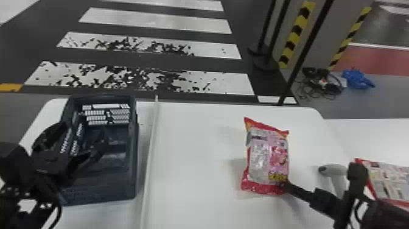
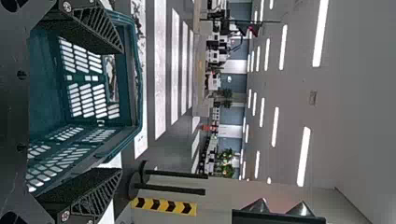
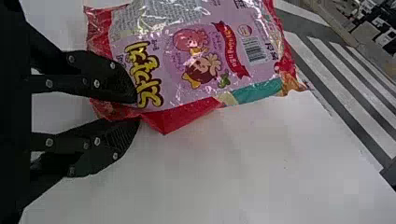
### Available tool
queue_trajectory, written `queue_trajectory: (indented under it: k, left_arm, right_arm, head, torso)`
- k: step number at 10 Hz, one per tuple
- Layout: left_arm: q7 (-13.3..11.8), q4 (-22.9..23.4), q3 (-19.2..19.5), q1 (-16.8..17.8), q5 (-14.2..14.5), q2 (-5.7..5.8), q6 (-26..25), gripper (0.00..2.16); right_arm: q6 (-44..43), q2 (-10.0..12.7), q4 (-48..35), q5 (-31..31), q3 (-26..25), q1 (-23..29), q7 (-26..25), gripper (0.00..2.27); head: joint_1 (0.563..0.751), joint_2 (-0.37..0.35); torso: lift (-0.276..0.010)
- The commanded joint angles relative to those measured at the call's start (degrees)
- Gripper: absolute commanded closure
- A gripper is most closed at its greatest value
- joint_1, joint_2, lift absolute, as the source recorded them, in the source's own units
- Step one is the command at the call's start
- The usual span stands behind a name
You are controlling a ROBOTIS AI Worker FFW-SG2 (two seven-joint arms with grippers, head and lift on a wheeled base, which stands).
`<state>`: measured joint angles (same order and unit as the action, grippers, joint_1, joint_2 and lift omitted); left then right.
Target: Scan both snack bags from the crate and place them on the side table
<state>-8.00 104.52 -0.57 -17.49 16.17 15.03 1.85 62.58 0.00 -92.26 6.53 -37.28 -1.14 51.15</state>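
A red and pink snack bag (image 1: 267, 160) is over the white table, its printed side up; whether it touches the tabletop I cannot tell. My right gripper (image 1: 284, 184) is at its near right corner. In the right wrist view, the fingers of the right gripper (image 3: 138, 111) are closing on the edge of the pink bag (image 3: 196, 56). Another snack bag (image 1: 391, 182) lies at the far right. Between them is a pale handheld scanner (image 1: 336, 173), partly behind the right arm. My left gripper (image 1: 79, 143) stands open over the dark crate (image 1: 132, 182); the left wrist view shows the left gripper (image 2: 119, 112) over the crate (image 2: 133, 84).
A raised white strip (image 1: 149, 158) runs along the table (image 1: 194, 170) between crate and bag. Another white surface (image 1: 374, 134) adjoins at the right. Beyond the table stand black posts (image 1: 299, 61), with cables (image 1: 322, 83) and a blue bundle (image 1: 357, 79) on the floor.
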Motion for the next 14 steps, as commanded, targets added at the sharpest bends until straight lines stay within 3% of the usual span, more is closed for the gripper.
queue_trajectory:
  k: [1, 5, 7, 8, 11, 14]
  left_arm:
    - [0.0, -0.02, 0.13, 0.08, 0.0, 0.0, 0.12, 0.1]
    - [0.0, 0.07, 0.22, 0.17, -0.09, -0.18, 0.12, 0.1]
    - [0.0, 0.07, 0.22, 0.17, -0.09, -0.18, 0.12, 0.1]
    - [0.0, 0.07, 0.13, 0.26, -0.09, -0.18, 0.12, 0.1]
    - [-0.09, 0.07, 0.13, 0.26, -0.18, -0.18, 0.12, 0.1]
    - [-0.09, 0.16, 0.13, 0.17, -0.18, -0.09, 0.12, 0.1]
  right_arm:
    - [0.31, 0.05, -0.46, -1.87, -1.57, 0.08, 0.62, 2.25]
    - [10.86, 0.05, -8.02, -12.86, -9.39, 0.17, 1.32, 2.25]
    - [15.43, 0.05, -8.11, -17.78, -15.46, -2.2, 0.97, 2.25]
    - [17.71, -1.23, -8.02, -19.72, -18.8, -3.79, 0.79, 2.25]
    - [16.66, -4.74, -5.91, -28.77, -26.97, -5.89, -2.46, 2.25]
    - [2.95, -8.17, 1.39, -37.21, -32.6, -6.33, -9.05, 2.25]
  head:
    - [0.695, -0.14]
    - [0.695, -0.153]
    - [0.695, -0.163]
    - [0.695, -0.173]
    - [0.695, -0.238]
    - [0.695, -0.332]
  torso:
    - [-0.098]
    - [-0.098]
    - [-0.098]
    - [-0.098]
    - [-0.098]
    - [-0.098]
